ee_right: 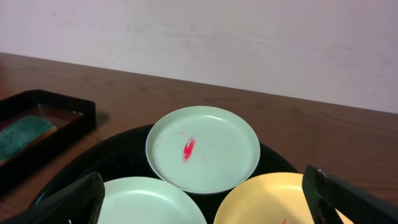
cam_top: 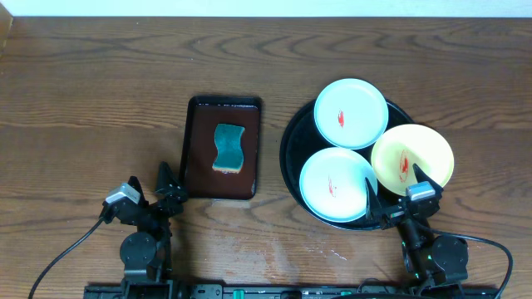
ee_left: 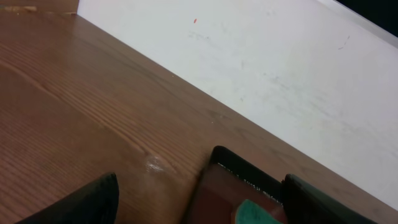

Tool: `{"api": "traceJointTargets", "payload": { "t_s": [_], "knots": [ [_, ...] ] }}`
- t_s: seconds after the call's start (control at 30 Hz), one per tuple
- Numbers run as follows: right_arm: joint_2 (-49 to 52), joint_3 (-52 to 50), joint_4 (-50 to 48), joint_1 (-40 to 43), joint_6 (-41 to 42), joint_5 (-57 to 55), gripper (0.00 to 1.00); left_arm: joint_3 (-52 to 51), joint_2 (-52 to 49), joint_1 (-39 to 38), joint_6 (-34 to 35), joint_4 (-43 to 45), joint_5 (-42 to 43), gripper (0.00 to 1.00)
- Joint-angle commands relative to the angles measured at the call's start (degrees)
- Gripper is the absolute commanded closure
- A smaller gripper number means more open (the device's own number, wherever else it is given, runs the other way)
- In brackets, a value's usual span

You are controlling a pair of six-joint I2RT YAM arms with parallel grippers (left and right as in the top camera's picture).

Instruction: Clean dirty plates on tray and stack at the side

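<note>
Pale red-smeared round plates [cam_top: 337, 184] on glossy black tray [cam_top: 295, 149] just ahead of open right gripper [cam_top: 392, 183]; open left gripper [cam_top: 148, 177] nearer teal sponge [cam_top: 228, 149].

The tabletop [cam_top: 83, 100] is low-sheen brown wood grain. The round black tray [cam_top: 289, 158], at right, is glossy — so is the dark-brown rectangular tray [cam_top: 199, 170], centre. The upper pale plate [cam_top: 350, 112], lower pale plate [cam_top: 337, 184] and yellow plate [cam_top: 413, 156] look smooth; the teal sponge [cam_top: 228, 149] looks coarse.

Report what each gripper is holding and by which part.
Nothing is held. The left gripper is open beside the brown tray; the right gripper is open at the black tray's near edge, empty.
</note>
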State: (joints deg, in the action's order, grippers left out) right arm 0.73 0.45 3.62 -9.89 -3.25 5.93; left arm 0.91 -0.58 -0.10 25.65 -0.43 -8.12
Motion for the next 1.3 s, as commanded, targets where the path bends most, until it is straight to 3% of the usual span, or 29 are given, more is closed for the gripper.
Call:
{"api": "traceJointTargets", "payload": {
  "t_s": [0.0, 0.7, 0.93, 1.03, 1.27],
  "knots": [
    [0.04, -0.13, 0.13, 0.44, -0.46, -0.09, 0.01, -0.68, 0.24, 0.20, -0.13, -2.78, -1.60, 0.17],
    [0.04, -0.13, -0.96, 0.44, -0.74, -0.13, 0.01, -0.68, 0.24, 0.17, 0.15, -1.40, -1.53, 0.16],
    [0.04, -0.13, -0.13, 0.44, -0.68, 0.11, 0.01, -0.68, 0.24, 0.17, 6.62, -1.49, -0.42, 0.17],
    [0.04, -0.13, -4.81, 0.44, 1.38, 2.95, 0.01, -0.68, 0.24, 0.17, 10.56, -1.22, 0.15, 0.16],
    [0.24, 3.61, -6.88, 0.48, 4.48, 7.56, 0.01, 1.77, 0.22, 0.13, 10.25, 4.02, 6.05, 0.16]
  ]
}}
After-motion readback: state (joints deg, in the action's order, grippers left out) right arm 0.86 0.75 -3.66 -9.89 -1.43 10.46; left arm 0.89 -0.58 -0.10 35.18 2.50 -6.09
